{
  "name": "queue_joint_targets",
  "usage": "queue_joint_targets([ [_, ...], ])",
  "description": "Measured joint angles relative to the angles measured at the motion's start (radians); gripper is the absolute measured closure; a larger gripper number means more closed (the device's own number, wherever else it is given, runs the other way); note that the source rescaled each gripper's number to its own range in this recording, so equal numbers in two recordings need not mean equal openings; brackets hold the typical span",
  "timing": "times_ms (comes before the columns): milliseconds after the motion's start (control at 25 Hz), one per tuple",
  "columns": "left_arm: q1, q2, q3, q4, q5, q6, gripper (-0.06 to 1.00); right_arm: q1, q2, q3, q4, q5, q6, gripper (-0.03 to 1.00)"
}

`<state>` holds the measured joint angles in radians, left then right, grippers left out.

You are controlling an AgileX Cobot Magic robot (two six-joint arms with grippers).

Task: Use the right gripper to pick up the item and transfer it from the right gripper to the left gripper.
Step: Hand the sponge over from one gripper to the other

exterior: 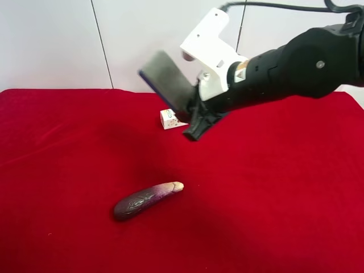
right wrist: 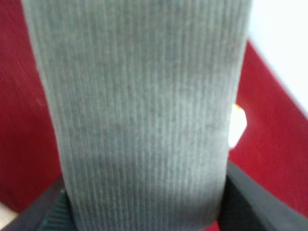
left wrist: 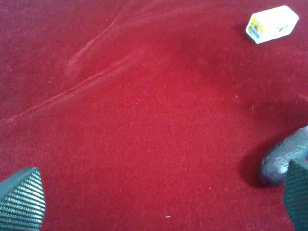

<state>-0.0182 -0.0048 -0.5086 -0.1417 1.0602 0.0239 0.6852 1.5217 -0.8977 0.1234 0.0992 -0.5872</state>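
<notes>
The item [exterior: 168,79], a flat grey pad with a thin blue underside, is held tilted in the air above the back of the red table. My right gripper [exterior: 191,111], black fingers under a white housing, is shut on its lower end. In the right wrist view the grey pad [right wrist: 144,110] fills the frame, clamped between the two black fingers [right wrist: 48,214]. My left gripper [left wrist: 159,202] is open and empty, its ribbed fingertips [left wrist: 21,199] wide apart high over the cloth. The left arm is out of the exterior high view.
A dark purple eggplant [exterior: 145,200] lies on the red cloth [exterior: 273,199] at front centre; its end shows beside one left fingertip [left wrist: 284,159]. A small white printed box [exterior: 168,118] sits just below the lifted pad, and also shows in the left wrist view [left wrist: 272,24].
</notes>
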Motion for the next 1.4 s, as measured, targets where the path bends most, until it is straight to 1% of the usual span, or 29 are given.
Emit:
queue_joint_targets([
  [80, 0.0, 0.0, 0.0, 0.0, 0.0, 0.0, -0.06, 0.038, 0.0, 0.0, 0.011, -0.051, -0.014, 0.97],
  [160, 0.0, 0.0, 0.0, 0.0, 0.0, 0.0, -0.06, 0.058, -0.003, 0.012, 0.011, -0.099, -0.014, 0.97],
  [200, 0.0, 0.0, 0.0, 0.0, 0.0, 0.0, -0.06, 0.062, -0.009, 0.032, 0.011, -0.138, -0.014, 0.97],
  [400, 0.0, 0.0, 0.0, 0.0, 0.0, 0.0, -0.06, 0.064, -0.028, 0.164, 0.007, -0.353, -0.01, 0.97],
  [640, 0.0, 0.0, 0.0, 0.0, 0.0, 0.0, -0.06, 0.064, -0.03, 0.262, -0.035, -0.499, 0.0, 0.97],
  [840, 0.0, 0.0, 0.0, 0.0, 0.0, 0.0, -0.06, 0.064, -0.03, 0.335, -0.094, -0.657, 0.0, 0.97],
  [920, 0.0, 0.0, 0.0, 0.0, 0.0, 0.0, -0.06, 0.064, -0.03, 0.337, -0.101, -0.682, 0.0, 0.97],
  [1080, 0.0, 0.0, 0.0, 0.0, 0.0, 0.0, -0.06, 0.064, -0.01, 0.337, -0.085, -0.698, 0.0, 0.97],
  [1160, 0.0, 0.0, 0.0, 0.0, 0.0, 0.0, -0.06, 0.064, 0.026, 0.337, -0.062, -0.699, -0.008, 0.97],
  [1400, 0.0, 0.0, 0.0, 0.0, 0.0, 0.0, -0.06, 0.064, 0.113, 0.337, -0.051, -0.7, -0.037, 0.97],
])
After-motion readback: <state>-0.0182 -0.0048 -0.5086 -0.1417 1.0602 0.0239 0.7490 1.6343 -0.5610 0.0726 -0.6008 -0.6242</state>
